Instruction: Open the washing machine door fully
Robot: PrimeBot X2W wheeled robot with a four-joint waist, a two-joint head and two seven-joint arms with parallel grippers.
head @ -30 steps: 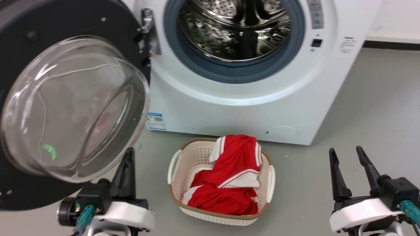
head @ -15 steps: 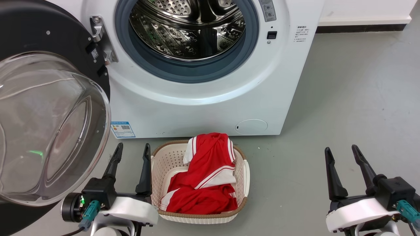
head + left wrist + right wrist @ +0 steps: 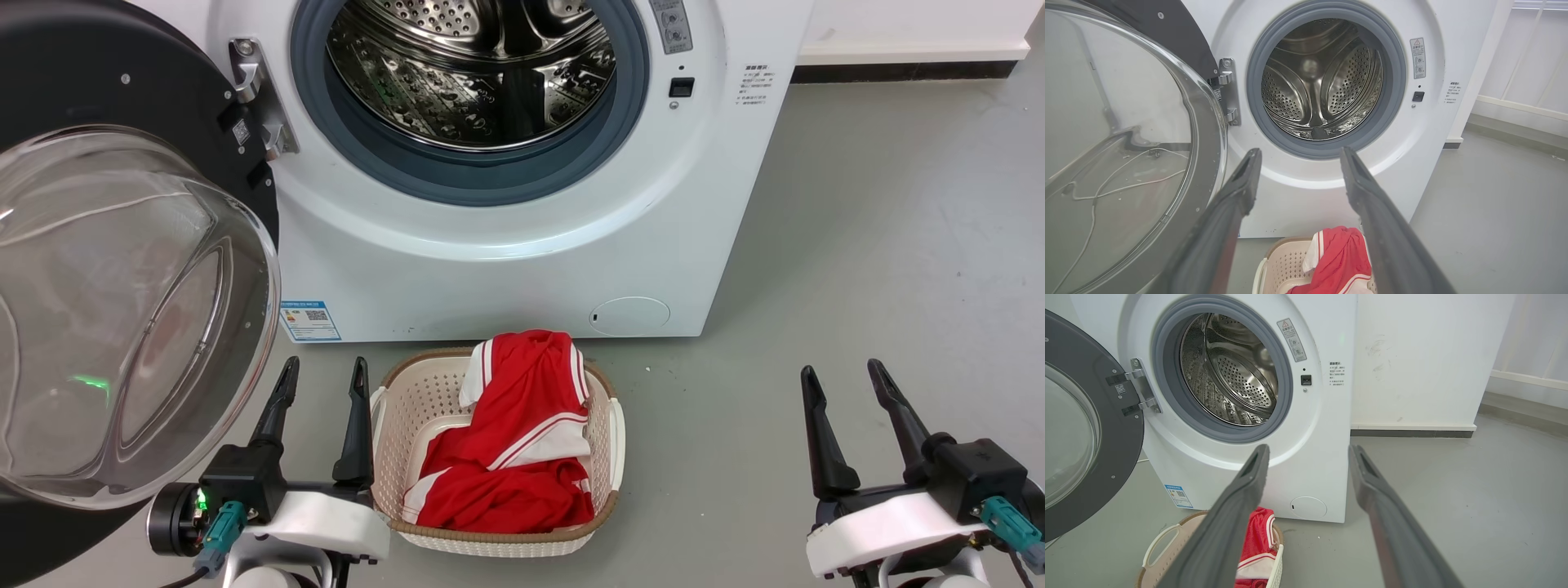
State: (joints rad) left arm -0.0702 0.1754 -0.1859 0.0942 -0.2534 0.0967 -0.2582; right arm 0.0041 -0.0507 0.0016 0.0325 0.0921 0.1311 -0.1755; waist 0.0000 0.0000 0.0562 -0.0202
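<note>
at the left of the head view, the washing machine door [image 3: 122, 310] hangs swung out from the washing machine [image 3: 490, 269]. its inner side, with the clear bulging glass bowl, faces the camera. its black frame is carried by the metal hinge [image 3: 257, 98] beside the opening. the opening is fully uncovered, so the grey rubber ring [image 3: 457, 175] and the perforated steel drum [image 3: 473, 73] show all the way round. the door looks opened wide, perhaps to its limit, though the exact angle is hard to judge from these views.

the left gripper [image 3: 324, 366] sits at the lower left, fingers pointing up the view. they are parted fairly wide with nothing between them. it is near the lower edge of the glass bowl, and its inner finger is just beside the cream laundry basket [image 3: 490, 541]. the right gripper [image 3: 842, 369] sits at the lower right over the bare grey floor [image 3: 882, 245]. its fingers are likewise spread and empty, well apart from the machine and the door.

the basket stands on the floor just in front of the machine, with a red garment [image 3: 522, 441] trimmed in white heaped inside it. a blue label sticker [image 3: 309, 320] marks the machine's lower left corner. a small round white cover flap [image 3: 629, 315] sits at its lower right.
</note>
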